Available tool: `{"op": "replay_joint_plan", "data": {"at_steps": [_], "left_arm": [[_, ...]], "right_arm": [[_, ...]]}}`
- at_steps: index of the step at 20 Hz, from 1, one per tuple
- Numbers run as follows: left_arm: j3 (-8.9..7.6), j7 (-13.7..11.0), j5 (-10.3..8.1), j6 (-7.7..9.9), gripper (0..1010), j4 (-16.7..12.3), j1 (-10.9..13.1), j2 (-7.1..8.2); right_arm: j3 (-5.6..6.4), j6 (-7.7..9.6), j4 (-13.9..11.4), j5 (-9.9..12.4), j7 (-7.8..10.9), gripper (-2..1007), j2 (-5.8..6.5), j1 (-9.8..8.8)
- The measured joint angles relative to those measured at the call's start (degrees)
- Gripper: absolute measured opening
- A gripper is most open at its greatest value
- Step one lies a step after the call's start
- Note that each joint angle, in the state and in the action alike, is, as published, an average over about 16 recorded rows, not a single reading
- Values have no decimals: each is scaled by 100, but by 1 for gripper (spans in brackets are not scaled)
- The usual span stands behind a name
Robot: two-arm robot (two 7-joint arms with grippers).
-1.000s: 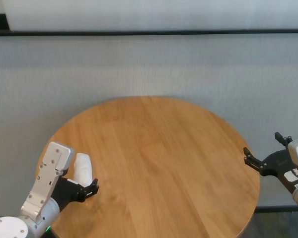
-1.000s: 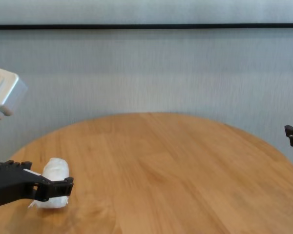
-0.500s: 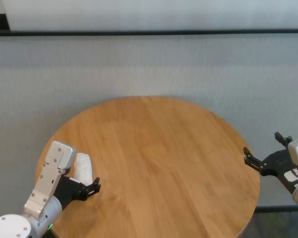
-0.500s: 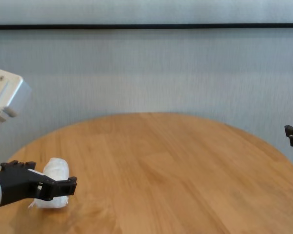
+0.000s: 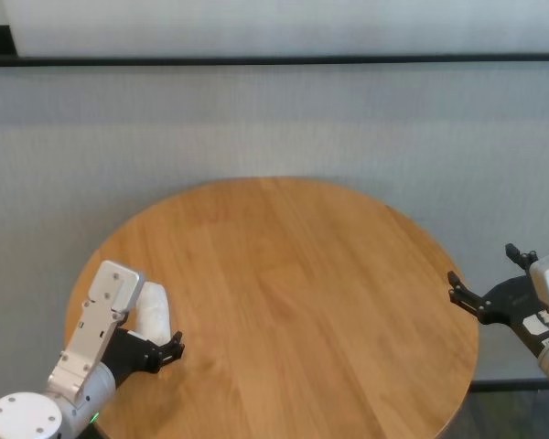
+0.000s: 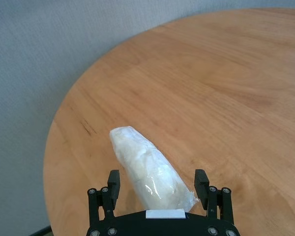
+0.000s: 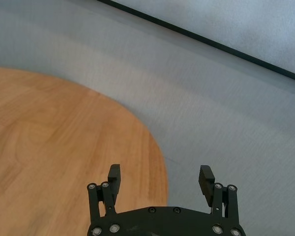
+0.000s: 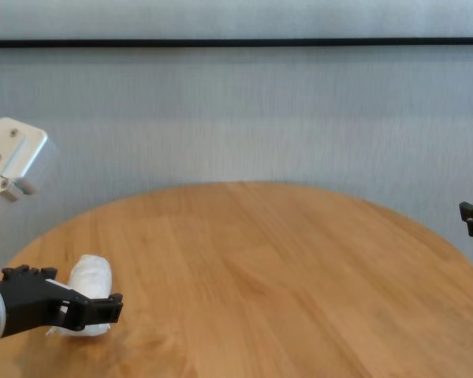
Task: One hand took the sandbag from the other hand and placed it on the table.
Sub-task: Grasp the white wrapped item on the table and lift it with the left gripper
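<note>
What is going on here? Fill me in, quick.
The left pincer is open at the table's left edge, its fingers on either side of the white sandbag without squeezing it. The sandbag lies flat on the wood, so the put-down looks done. The right pincer hangs open off the table's right edge, holding nothing.

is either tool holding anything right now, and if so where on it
Nothing is held. The left tool is open, its fingers either side of the sandbag, which lies on the table. The right tool is open and empty at the table's edge.
</note>
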Motion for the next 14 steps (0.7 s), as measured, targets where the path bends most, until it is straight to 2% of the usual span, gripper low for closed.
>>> {"op": "replay_joint_plan", "data": {"at_steps": [14], "left_arm": [[-129,-118,84,103,1000,131,13,-143]], "right_arm": [[0,0,0,0,0,1005,0,0]]}}
